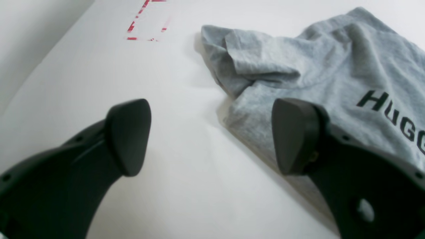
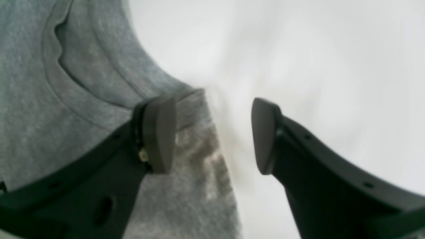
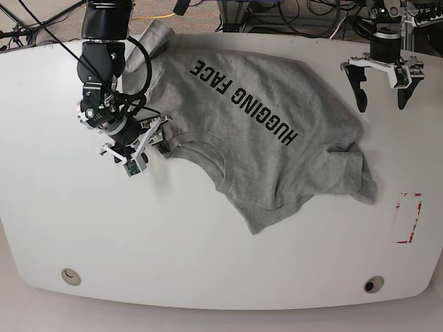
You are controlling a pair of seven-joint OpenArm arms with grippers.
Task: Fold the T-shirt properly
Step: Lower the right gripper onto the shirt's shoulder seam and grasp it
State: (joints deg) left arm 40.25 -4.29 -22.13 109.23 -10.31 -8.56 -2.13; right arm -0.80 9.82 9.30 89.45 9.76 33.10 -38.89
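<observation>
Rumpled print-up at mid-table, the T-shirt (image 3: pixel 263 131) has its shoulder edge between the spread jaws of the right gripper (image 3: pixel 154 133) at left, while far right the left gripper (image 3: pixel 381 88) hangs wide open.

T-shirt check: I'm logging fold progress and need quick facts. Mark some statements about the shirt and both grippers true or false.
1. The T-shirt lies print side up. True.
2. The left gripper is shut on a sleeve. False: it is open, with nothing between its jaws.
3. The right gripper is open at the shirt's edge beside the collar. True.
4. The shirt is neatly folded. False: it lies spread out and rumpled.
5. Red marks show on the table. True.
</observation>
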